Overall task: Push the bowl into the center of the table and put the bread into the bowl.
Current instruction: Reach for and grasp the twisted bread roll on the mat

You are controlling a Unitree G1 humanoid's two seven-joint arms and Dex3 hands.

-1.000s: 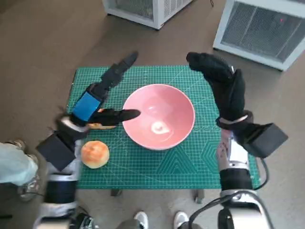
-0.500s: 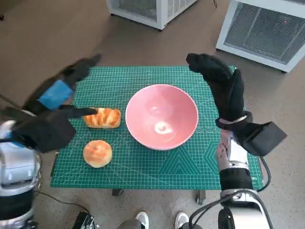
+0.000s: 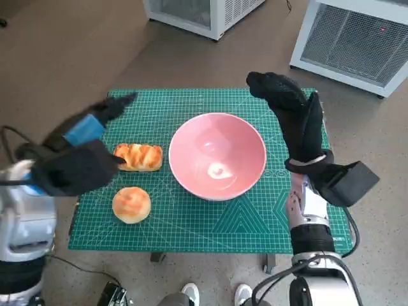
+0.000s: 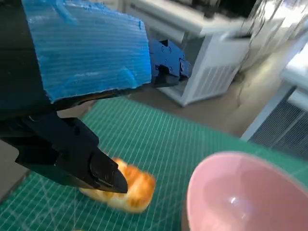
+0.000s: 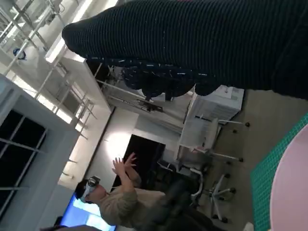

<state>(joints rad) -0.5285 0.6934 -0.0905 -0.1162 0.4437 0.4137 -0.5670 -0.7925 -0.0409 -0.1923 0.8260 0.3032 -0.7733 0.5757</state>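
Compared with a second ago, the left hand (image 3: 80,159) is no longer lying over the long bread (image 3: 138,156); it is now sitting over the table's left edge, just left of that bread, and the bread is fully exposed. Relative to half a second ago the left hand is slightly nearer the bread. Bowl (image 3: 217,155), round bun (image 3: 131,204) and right hand (image 3: 294,118) are showing no real change.

Left hand: holding nothing, fingers spread, one reaching toward the mat's far-left corner, another pointing at the bread's left end. In the left wrist view a black fingertip (image 4: 108,175) is hanging just beside the long bread (image 4: 129,188); contact cannot be confirmed.

Right hand: holding nothing, standing upright just right of the bowl with its fingers arching toward the far rim; not seen touching it.

The long bread is lying flat, its long axis running left to right across the table, its right end near the bowl's left rim but apart from it. The round bun is sitting nearer the robot, apart from both. The pink bowl is standing upright at about the middle of the mat, with nothing in it but a light glare.

Surface: a green gridded cutting mat (image 3: 191,223) is covering the small table. Room: brown floor, two white grilled cabinets (image 3: 347,35) beyond the table, white shoes (image 3: 190,292) at the near edge. In the right wrist view a person (image 5: 115,199) is standing with hands raised.
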